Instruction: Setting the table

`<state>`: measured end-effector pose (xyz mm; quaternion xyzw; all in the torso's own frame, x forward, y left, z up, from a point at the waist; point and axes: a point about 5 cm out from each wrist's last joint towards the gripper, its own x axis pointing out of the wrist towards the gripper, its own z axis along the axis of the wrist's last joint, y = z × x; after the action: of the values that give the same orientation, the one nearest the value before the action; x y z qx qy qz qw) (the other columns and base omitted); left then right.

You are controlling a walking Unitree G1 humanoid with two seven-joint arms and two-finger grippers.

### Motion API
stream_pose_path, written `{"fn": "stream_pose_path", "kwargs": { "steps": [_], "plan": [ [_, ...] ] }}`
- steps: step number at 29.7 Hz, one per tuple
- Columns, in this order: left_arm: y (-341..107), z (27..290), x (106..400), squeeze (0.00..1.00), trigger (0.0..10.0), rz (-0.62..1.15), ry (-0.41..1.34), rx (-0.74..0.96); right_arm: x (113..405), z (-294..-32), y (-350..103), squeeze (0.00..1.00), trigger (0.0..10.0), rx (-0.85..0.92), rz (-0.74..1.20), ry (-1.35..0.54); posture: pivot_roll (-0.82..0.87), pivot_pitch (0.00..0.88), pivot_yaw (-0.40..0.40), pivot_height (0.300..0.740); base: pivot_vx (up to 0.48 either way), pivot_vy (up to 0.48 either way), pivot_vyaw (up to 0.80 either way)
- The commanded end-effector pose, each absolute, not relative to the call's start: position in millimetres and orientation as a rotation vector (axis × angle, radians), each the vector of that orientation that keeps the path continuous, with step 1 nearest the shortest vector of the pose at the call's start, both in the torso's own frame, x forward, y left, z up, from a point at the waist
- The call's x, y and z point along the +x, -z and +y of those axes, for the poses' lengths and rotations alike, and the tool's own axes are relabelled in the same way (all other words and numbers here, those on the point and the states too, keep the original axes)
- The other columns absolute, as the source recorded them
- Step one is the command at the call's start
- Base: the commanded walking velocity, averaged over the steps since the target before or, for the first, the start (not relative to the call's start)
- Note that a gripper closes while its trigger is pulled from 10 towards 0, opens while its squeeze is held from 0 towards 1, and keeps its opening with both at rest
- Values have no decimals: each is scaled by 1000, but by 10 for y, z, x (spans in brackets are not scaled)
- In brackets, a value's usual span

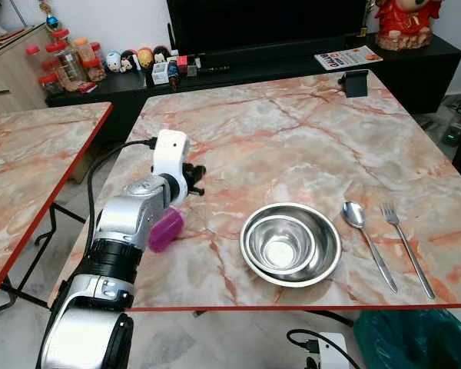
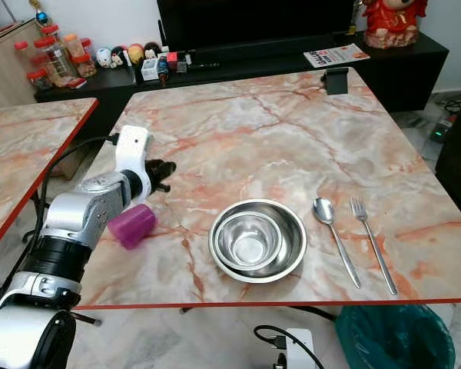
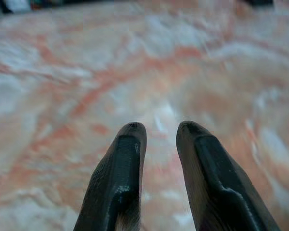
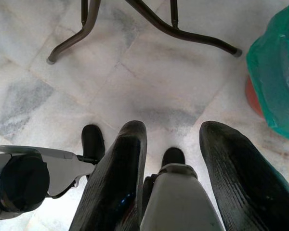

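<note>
A marble-topped table stands in front of me. Near its front edge two steel bowls are nested one inside the other. To their right lie a spoon and a fork, side by side. A purple cup lies on its side near the table's left edge, just under my left forearm. My left gripper hovers low over the marble past the cup, open, with nothing between its fingers. My right gripper hangs idle over the floor, open.
A second marble table stands to the left across a narrow gap. A small black object sits at the table's far right corner. Behind is a dark TV cabinet with jars, figures and a magazine. A green bag is at the floor's front right.
</note>
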<state>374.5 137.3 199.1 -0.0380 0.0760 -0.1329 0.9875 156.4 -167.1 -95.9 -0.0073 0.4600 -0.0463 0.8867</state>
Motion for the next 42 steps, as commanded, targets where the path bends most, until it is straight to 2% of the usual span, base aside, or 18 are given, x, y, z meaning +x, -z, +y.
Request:
{"fn": "stream_pose_path", "kwargs": {
  "steps": [1,3,4,6,10,12,14,16,20,21,26,31,32,37,42],
  "plan": [
    [-2030,1536,3733,0,10000,102,193,-107,1542,-1634,971,0,10000,-1,967,96,51,0,150,740,0,0,0],
    [-2039,1674,3723,0,10000,46,120,-123,1541,-1631,971,0,10000,0,967,96,55,0,148,740,0,0,0],
    [-1989,1910,3706,0,10000,7,-20,-124,1538,-1628,973,0,10000,-1,967,93,57,0,146,740,0,0,0],
    [-1909,2113,3677,0,10000,7,-138,-110,1533,-1625,975,0,10000,-2,968,91,57,0,146,740,0,0,0],
    [-1885,2154,3667,0,10000,3,-167,-109,1531,-1625,975,0,10000,-3,968,91,57,0,146,740,0,0,0],
    [-1573,2485,3572,0,10000,118,-304,-67,1520,-1621,980,0,10000,0,970,92,55,0,149,740,0,0,0],
    [-1327,2686,3483,0,10000,228,-399,-77,1511,-1618,983,0,10000,1,972,92,51,0,151,740,0,0,0],
    [-1259,2680,3476,0,10000,259,-384,-118,1510,-1616,983,0,10000,1,972,92,48,0,152,740,0,0,0],
    [-1086,2436,3502,0,10000,341,-185,-179,1498,-1614,988,0,10000,3,974,94,48,0,153,740,0,0,0],
    [-1082,2391,3514,1000,10000,334,-156,-205,1495,-1615,989,0,10000,5,975,95,47,0,155,740,0,0,0],
    [-1069,2315,3590,1000,10000,326,-149,-309,1494,-1601,990,0,10000,8,975,96,41,0,159,740,0,0,0],
    [-1084,2235,3627,965,10000,300,-69,-299,1499,-1591,988,0,10000,11,973,99,37,0,166,740,0,0,0],
    [-1035,2263,3553,0,10000,235,-65,-196,1495,-1593,989,0,10000,13,973,102,31,0,169,740,0,0,0],
    [-866,2404,3315,0,10000,151,-153,-184,1494,-1603,988,0,10000,16,970,106,42,0,163,740,0,0,0],
    [-757,2411,3134,0,10000,113,-189,-138,1501,-1603,986,0,10000,7,969,95,58,0,154,740,0,0,0]
  ]
}}
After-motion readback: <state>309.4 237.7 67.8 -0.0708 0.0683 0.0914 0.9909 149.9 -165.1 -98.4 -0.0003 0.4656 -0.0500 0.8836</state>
